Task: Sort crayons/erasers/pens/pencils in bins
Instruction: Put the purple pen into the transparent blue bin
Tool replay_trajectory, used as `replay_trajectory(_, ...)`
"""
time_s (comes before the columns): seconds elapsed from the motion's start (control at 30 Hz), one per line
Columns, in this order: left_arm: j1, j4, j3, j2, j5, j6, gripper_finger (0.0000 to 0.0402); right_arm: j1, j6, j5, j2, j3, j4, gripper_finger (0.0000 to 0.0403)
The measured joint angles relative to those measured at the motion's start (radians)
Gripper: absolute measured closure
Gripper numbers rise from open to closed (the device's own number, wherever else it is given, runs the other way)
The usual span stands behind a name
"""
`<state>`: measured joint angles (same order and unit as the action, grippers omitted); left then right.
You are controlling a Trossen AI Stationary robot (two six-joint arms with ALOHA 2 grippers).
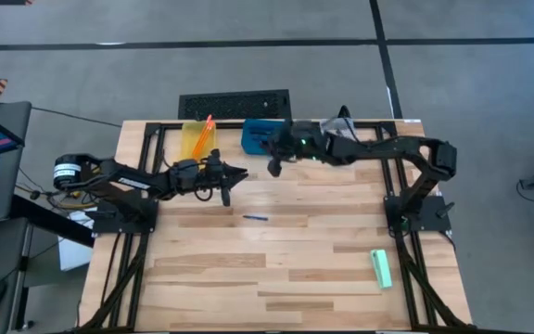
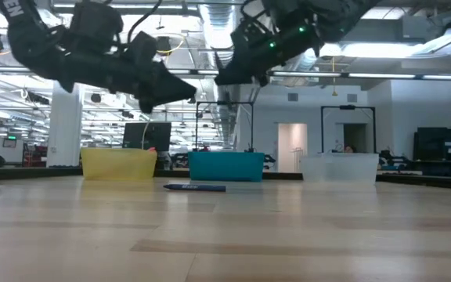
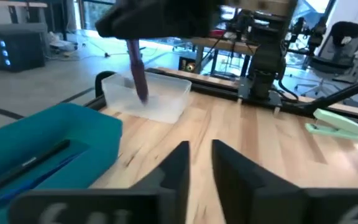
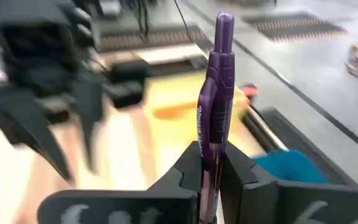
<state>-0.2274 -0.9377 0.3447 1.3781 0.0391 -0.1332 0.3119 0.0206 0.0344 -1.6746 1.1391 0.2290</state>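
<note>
My right gripper [image 1: 274,165] is shut on a purple pen [image 4: 216,93], in the air in front of the blue bin [image 1: 260,135]; the pen also shows in the left wrist view [image 3: 138,74]. My left gripper [image 3: 197,165] hovers over the table near the yellow bin [image 1: 197,141]. Its fingers are a narrow gap apart and hold nothing. An orange pencil [image 1: 204,134] stands slanted in the yellow bin. The blue bin [image 3: 42,155] holds dark pens. A blue pen [image 1: 255,217] lies flat on the table. The mint stapler [image 1: 381,267] lies flat at the near right. My right gripper pinches the purple pen's barrel [image 4: 211,163] between its two fingers. The pen lies across the fingers, and sticks out above and below them. The fingers slant down toward the table's left. The pen is clear of the table and hangs tilted [image 3: 140,84].
The clear bin [image 2: 339,167] stands to the right of the blue bin [image 2: 225,166] along the far edge, partly under my right arm. A dark box with a mesh top stands behind the bins. The blue pen [image 2: 194,187] lies in front of the blue bin.
</note>
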Motion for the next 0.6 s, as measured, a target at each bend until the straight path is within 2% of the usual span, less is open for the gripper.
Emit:
replay_trajectory(0.17,-0.014,-0.072,-0.059,-0.006,-0.013,-0.013,0.0396,0.07,0.123,0.016,-0.069,0.146,-0.26,0.0372)
replay_trajectory(0.37,-0.021,-0.08,-0.074,-0.006,-0.013,-0.026,0.04,0.136,0.247,0.013,-0.246,0.365,-0.501,0.0369)
replay_trajectory(0.6,-0.021,-0.068,-0.075,-0.006,-0.016,-0.004,0.0401,0.14,0.328,0.014,-0.456,0.62,-0.772,0.037)
